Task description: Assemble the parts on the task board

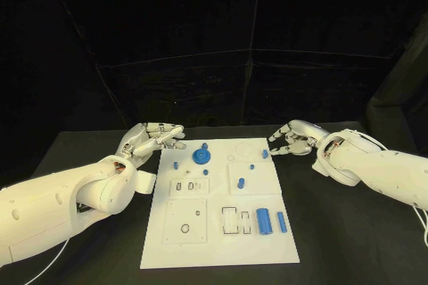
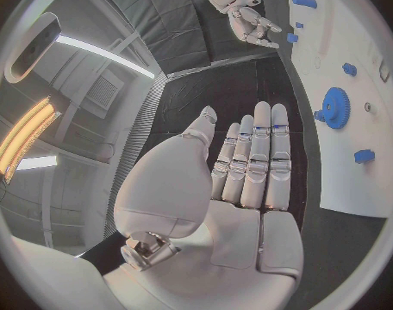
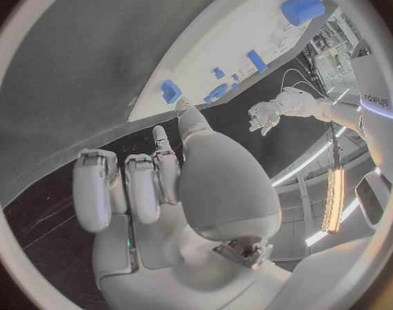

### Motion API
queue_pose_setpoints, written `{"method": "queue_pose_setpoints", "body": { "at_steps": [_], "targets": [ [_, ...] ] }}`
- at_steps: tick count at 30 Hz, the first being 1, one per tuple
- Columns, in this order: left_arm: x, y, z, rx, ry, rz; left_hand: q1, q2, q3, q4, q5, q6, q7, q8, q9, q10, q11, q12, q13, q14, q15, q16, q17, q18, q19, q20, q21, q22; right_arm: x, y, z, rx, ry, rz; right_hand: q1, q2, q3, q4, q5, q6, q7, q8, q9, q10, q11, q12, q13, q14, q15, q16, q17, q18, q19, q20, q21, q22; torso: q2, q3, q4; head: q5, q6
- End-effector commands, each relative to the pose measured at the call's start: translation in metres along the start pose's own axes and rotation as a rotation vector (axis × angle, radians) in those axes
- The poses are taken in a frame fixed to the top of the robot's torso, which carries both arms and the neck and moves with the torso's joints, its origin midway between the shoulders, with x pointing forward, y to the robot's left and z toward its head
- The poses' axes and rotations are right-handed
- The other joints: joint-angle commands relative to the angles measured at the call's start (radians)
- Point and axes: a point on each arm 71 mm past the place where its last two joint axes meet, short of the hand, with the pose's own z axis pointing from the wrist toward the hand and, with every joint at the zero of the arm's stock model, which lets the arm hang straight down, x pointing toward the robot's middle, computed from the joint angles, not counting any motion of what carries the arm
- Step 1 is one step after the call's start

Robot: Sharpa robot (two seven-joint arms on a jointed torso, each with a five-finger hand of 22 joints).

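The white task board [image 1: 218,242] lies in the middle of the black table. A blue gear [image 1: 202,155] stands near its far end, and the left wrist view shows the gear [image 2: 336,107] too. A thick blue cylinder [image 1: 264,219] and a thinner blue pin [image 1: 281,221] lie at the board's near right. My left hand [image 1: 159,138] hovers at the far left corner, fingers straight and together, holding nothing. My right hand [image 1: 290,140] hovers off the far right edge with fingers half curled and empty, close to a small blue piece [image 1: 266,153].
Several small blue pieces dot the board's far half, among them a peg [image 1: 240,184] and a stud [image 1: 205,172]. White inset plates with slots and holes [image 1: 187,220] lie on the board's left side. Black table surface [image 1: 347,235] surrounds the board.
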Motion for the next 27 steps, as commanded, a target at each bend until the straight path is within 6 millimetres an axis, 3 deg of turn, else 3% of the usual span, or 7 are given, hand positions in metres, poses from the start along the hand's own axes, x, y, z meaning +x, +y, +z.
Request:
{"method": "queue_pose_setpoints", "body": {
  "at_steps": [1,27],
  "targets": [
    [0.001,-0.001,0.001,0.006,0.012,-0.006,0.002,0.006,0.0,-0.006,0.003,0.006,0.001,-0.006,-0.001,0.002,0.003,-0.004,0.001,-0.007,0.001,-0.007,0.001,0.014,0.003,0.006,-0.003,-0.001,0.004,0.002,0.001,-0.015,0.026,0.004,0.012,-0.001,0.0,-0.007,0.006,0.0,-0.002,0.0,0.001,-0.002,-0.003,-0.003,0.122,0.085,-0.009,-0.002,0.176,-0.001,0.016,-0.005,-0.006,0.09,-0.001,-0.0001,0.0003,0.002,-0.001],
    [0.001,-0.001,0.001,0.004,0.012,-0.005,0.005,0.006,0.001,-0.009,0.003,0.007,0.001,-0.007,-0.001,0.003,0.003,-0.005,0.001,-0.007,0.001,-0.008,0.003,0.014,0.003,0.006,-0.004,-0.002,0.026,0.004,0.01,-0.011,0.067,-0.002,0.029,0.044,0.031,-0.031,-0.02,0.075,-0.011,0.025,0.009,0.011,-0.011,0.011,0.134,0.088,-0.017,0.003,0.186,-0.003,0.021,-0.013,-0.003,0.099,-0.001,0.0001,0.0006,0.006,-0.004]
  ]
}}
